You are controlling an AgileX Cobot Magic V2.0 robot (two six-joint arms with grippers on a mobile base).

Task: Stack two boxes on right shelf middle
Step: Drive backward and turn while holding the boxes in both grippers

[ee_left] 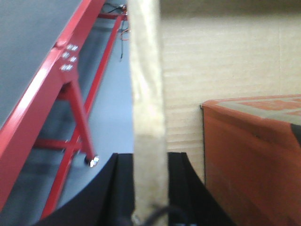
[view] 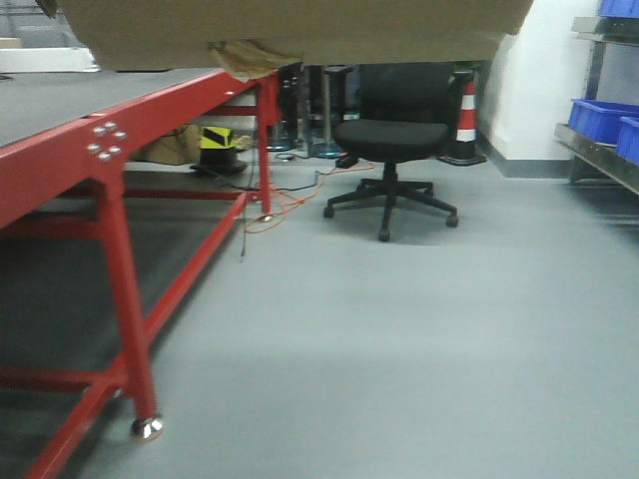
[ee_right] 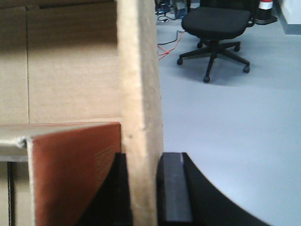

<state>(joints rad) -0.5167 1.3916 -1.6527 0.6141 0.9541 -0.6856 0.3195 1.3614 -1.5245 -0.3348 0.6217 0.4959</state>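
Cardboard box, big and tan, hangs higher than the red metal bench, its walls pinched by the left hand and the right hand. Right of the bench stand a black office chair, then a steel shelf carrying blue plastic bins.

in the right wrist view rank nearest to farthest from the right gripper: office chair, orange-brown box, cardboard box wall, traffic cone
From the right gripper:
1. cardboard box wall, between its jaws
2. orange-brown box, just left
3. office chair, upper right
4. traffic cone, behind the chair
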